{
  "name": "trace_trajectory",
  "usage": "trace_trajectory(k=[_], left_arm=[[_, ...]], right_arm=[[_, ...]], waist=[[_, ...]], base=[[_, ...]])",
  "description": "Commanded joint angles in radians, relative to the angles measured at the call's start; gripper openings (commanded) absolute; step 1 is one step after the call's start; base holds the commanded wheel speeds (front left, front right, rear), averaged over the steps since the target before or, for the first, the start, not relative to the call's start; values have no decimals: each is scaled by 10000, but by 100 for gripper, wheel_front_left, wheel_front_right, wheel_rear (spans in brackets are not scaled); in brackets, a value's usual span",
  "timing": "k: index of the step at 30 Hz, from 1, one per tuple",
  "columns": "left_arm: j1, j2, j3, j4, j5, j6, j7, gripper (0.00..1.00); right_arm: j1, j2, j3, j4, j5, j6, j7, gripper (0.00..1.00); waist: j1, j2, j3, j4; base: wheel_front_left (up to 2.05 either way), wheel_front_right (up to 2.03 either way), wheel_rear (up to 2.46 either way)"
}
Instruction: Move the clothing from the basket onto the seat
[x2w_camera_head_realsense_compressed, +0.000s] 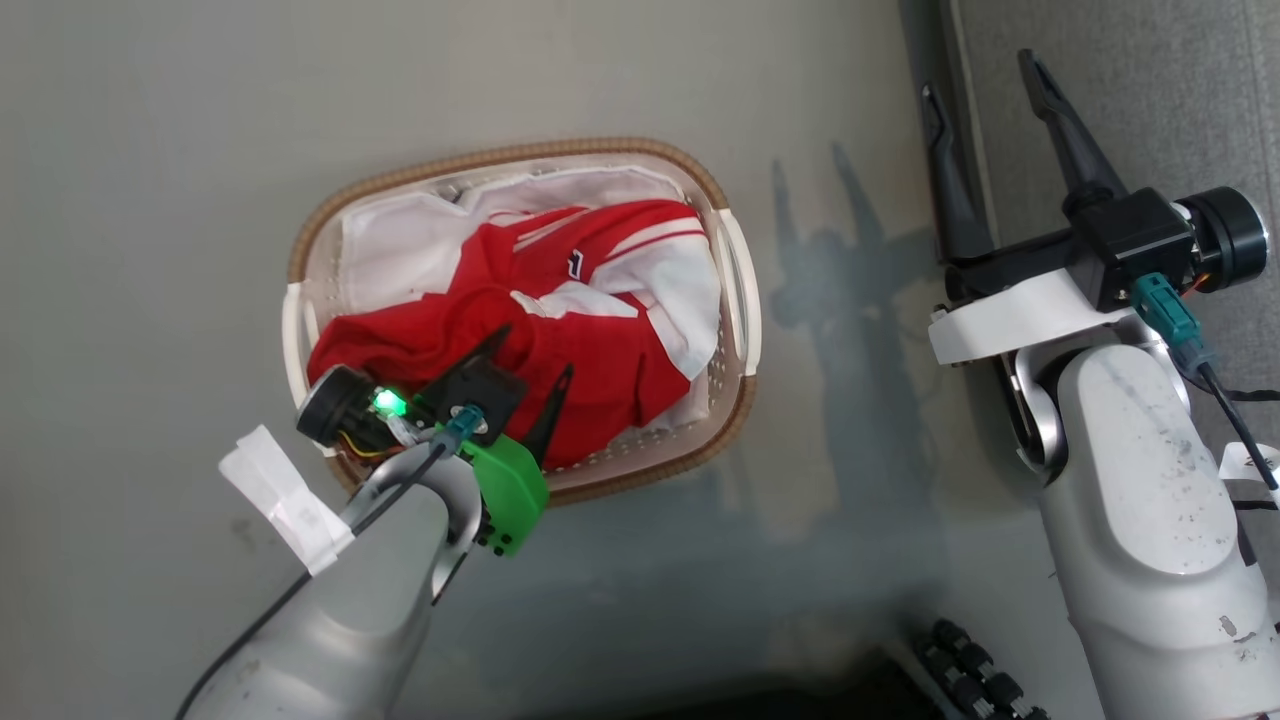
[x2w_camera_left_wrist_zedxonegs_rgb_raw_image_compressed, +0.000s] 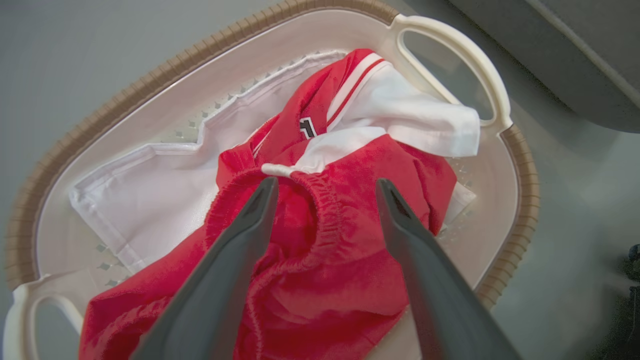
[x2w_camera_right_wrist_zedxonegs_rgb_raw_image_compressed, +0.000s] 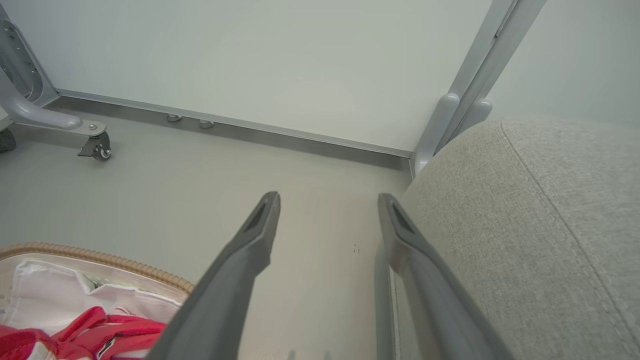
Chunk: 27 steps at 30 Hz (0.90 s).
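Red clothing (x2w_camera_head_realsense_compressed: 590, 350) with white panels and striped trim lies heaped in the oval cream basket (x2w_camera_head_realsense_compressed: 600, 150) on the floor. My left gripper (x2w_camera_head_realsense_compressed: 530, 358) is open just over the near end of the heap. In the left wrist view, the left gripper (x2w_camera_left_wrist_zedxonegs_rgb_raw_image_compressed: 326, 184) has its fingers on either side of a red elastic waistband of the clothing (x2w_camera_left_wrist_zedxonegs_rgb_raw_image_compressed: 340, 260); the basket rim (x2w_camera_left_wrist_zedxonegs_rgb_raw_image_compressed: 150, 85) curves behind. My right gripper (x2w_camera_head_realsense_compressed: 980, 80) is open and empty at the edge of the grey seat (x2w_camera_head_realsense_compressed: 1150, 80). The right wrist view shows the right gripper (x2w_camera_right_wrist_zedxonegs_rgb_raw_image_compressed: 327, 200) beside the seat (x2w_camera_right_wrist_zedxonegs_rgb_raw_image_compressed: 525, 225).
A white cloth lies under the red clothing. Grey-green floor (x2w_camera_head_realsense_compressed: 150, 200) surrounds the basket. A wheeled frame leg (x2w_camera_right_wrist_zedxonegs_rgb_raw_image_compressed: 95, 142) and a metal post (x2w_camera_right_wrist_zedxonegs_rgb_raw_image_compressed: 465, 90) stand by the far wall. Dark rollers of my base (x2w_camera_head_realsense_compressed: 970, 670) sit at the lower right.
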Motion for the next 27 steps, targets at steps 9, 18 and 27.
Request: trace_trajectory(k=[9,18,27], left_arm=[[-1007,210,-555,1162,-476,-14,-10,100],[-1157,-70,-1838,1786,-1809,-14,-10,23],[-799,439,-2209,766,-2642,-15,-10,0]], right_arm=[[130,-1,-136,-283,40,-3,-45,100],[252,0,-69,-199,67,-3,-45,100],[442,0,30,145,427,-3,-45,100]], waist=[[-2,0,1189,-494],[-2,0,1127,-526],[-2,0,96,-239]], base=[[0,0,0],[0,0,0],[0,0,0]])
